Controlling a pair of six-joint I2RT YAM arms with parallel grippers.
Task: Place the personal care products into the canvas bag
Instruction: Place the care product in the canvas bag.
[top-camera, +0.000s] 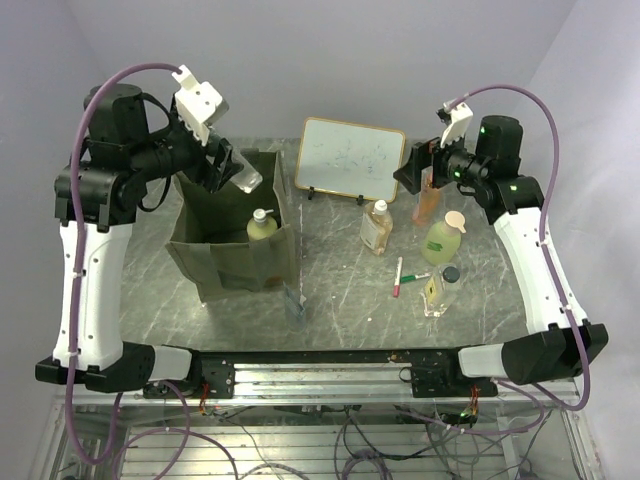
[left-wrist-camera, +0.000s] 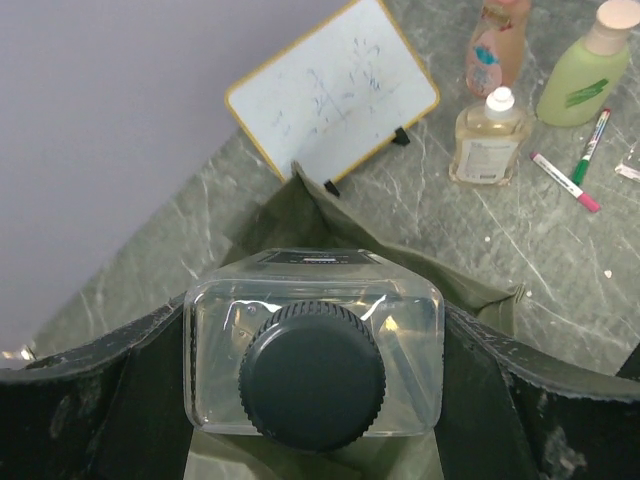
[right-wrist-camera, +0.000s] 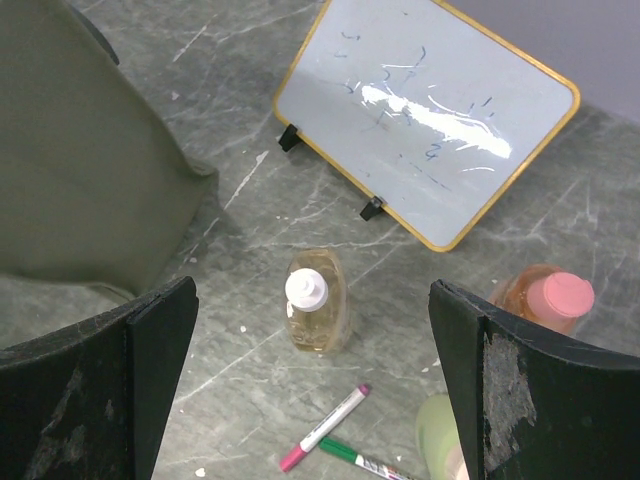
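A round dark cap fills the near part of the left wrist view. It tops a clear dark-capped bottle (left-wrist-camera: 320, 300) that the left gripper (left-wrist-camera: 315, 340) holds clamped by its two sides. The bottle hangs over the far right part of the mouth of the canvas bag (top-camera: 235, 265), which stands at the left of the table (top-camera: 340, 300). Most of the bag's inside is hidden by its walls. Only the white cap and shoulders of one yellow-green bottle (top-camera: 262, 226) show within. To the right, at the far edge, one whiteboard (top-camera: 352, 158) leans on its feet, its scribbles too faint to read. Near it stands a clear amber bottle (top-camera: 377, 228). Nearer lie two pens, touching at one end: a red marker (top-camera: 398, 277) and a green marker (top-camera: 417, 277). Further right stand a green pump bottle (top-camera: 442, 240), cut off at the lower edge of the right wrist view, and an orange pink-capped bottle (right-wrist-camera: 545, 305), partly hidden behind the arm from above. Nearest on that side is a second clear bottle (top-camera: 438, 292), small and hard to make out. That makes six bottles: one held, one bagged, four on the table. The right gripper (right-wrist-camera: 312, 300) hovers over the far right, fingers wide apart with nothing between them.
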